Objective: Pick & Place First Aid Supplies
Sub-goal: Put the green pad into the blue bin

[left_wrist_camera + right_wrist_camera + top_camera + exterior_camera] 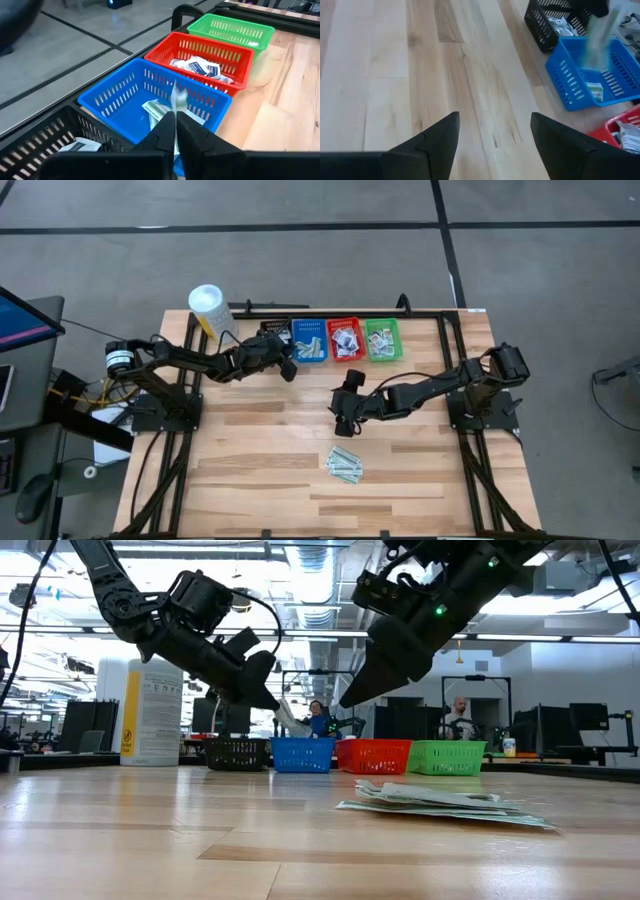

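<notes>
My left gripper (290, 366) (176, 120) hovers over the blue basket (310, 340) (150, 95) and is shut on a narrow pale-green strip (177, 97) (290, 718). My right gripper (345, 420) (492, 125) stands open above bare table, nothing between its fingers. A small pile of strips lies flat on the table near it. The blue basket holds strips, the red basket (345, 338) white packets with dark print. My left gripper pinches the pale-green strip between its two fingers (165, 131), at one end (176, 114). The fingers slant down from the table's left. The strip's free end sticks out past the fingertips, blurred, clear of the blue basket below.
Several mesh baskets stand in a row at the table's far edge: black (272, 332), blue, red and green (382, 338). A tall white tub (208, 305) stands at the far left. Bare wood lies between the pile and the baskets.
</notes>
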